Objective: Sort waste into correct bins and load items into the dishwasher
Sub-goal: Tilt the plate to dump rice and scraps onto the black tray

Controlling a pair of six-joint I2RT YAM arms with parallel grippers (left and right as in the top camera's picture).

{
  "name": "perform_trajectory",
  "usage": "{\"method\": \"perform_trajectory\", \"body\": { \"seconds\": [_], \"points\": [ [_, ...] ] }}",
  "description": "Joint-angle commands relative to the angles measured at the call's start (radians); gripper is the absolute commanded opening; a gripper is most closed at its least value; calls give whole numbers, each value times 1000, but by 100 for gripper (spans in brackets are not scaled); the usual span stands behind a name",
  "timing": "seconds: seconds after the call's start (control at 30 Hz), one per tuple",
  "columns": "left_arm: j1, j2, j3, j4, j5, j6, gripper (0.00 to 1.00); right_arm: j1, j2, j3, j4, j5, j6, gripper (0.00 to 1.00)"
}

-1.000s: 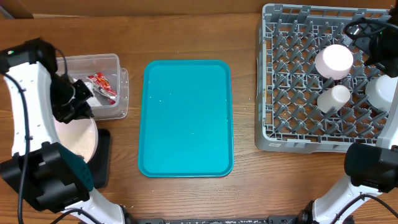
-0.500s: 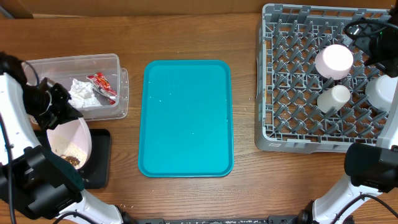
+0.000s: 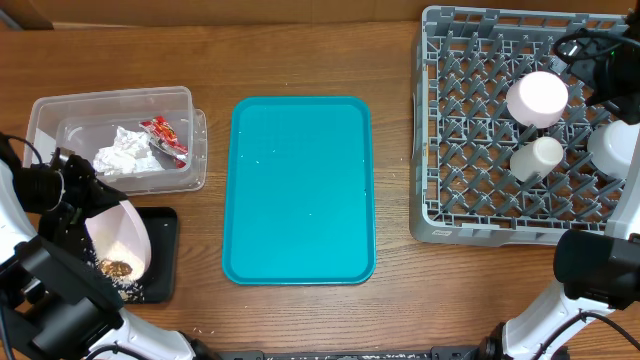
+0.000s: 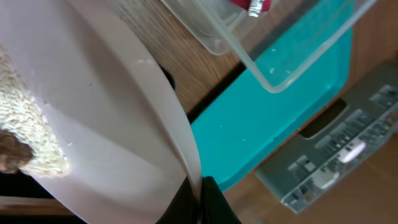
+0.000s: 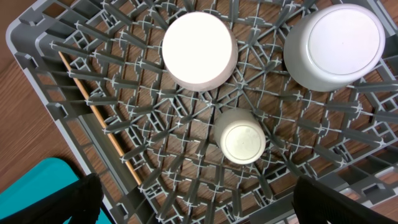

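My left gripper point(image 4: 200, 186) is shut on the rim of the round white plate point(image 3: 120, 235), which it holds steeply tilted over the black tray point(image 3: 162, 240). Brown food scraps point(image 3: 117, 268) and rice crumbs point(image 4: 28, 134) sit at the plate's lowered edge, and some crumbs lie in the tray. The clear tub point(image 3: 60, 110) behind holds the crumpled napkin point(image 3: 124, 156) and red-and-white wrapper point(image 3: 165, 139). The grey dish rack point(image 3: 470, 130) carries an upturned small white bowl, the white cup point(image 5: 240, 139) and the pale bowl point(image 5: 333, 46). My right gripper point(image 5: 196, 190) hangs open above the rack.
The teal serving tray point(image 3: 300, 190) lies in the middle of the wooden table, between the bins and the rack. A few crumbs lie on the wood near the black tray. A thin wooden stick point(image 5: 99, 118) rests in the rack's left part.
My left arm has drawn the plate toward the front left, off the tub and over the black tray, tilting it more steeply. The scraps have slid to its lower edge. The right arm has not moved.
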State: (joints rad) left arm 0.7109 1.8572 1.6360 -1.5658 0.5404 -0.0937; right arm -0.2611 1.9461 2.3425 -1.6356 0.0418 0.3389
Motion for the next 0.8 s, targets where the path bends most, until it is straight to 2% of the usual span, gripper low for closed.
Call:
{"method": "perform_trajectory", "body": {
  "seconds": [0.0, 0.1, 0.27, 0.43, 0.67, 0.77],
  "points": [
    [30, -36, 2, -8, 82, 54, 4, 2, -20, 19, 3, 10, -6, 100],
    [61, -36, 2, -13, 93, 56, 4, 2, -20, 19, 3, 10, -6, 100],
    [133, -36, 2, -59, 237, 163, 4, 2, -20, 19, 3, 10, -6, 100],
    [209, -36, 2, -88, 254, 172, 4, 2, -20, 19, 3, 10, -6, 100],
    [280, -36, 2, -125, 410, 297, 4, 2, -20, 19, 3, 10, -6, 100],
    [291, -36, 2, -125, 429, 307, 4, 2, -20, 19, 3, 10, -6, 100]
  ]
}}
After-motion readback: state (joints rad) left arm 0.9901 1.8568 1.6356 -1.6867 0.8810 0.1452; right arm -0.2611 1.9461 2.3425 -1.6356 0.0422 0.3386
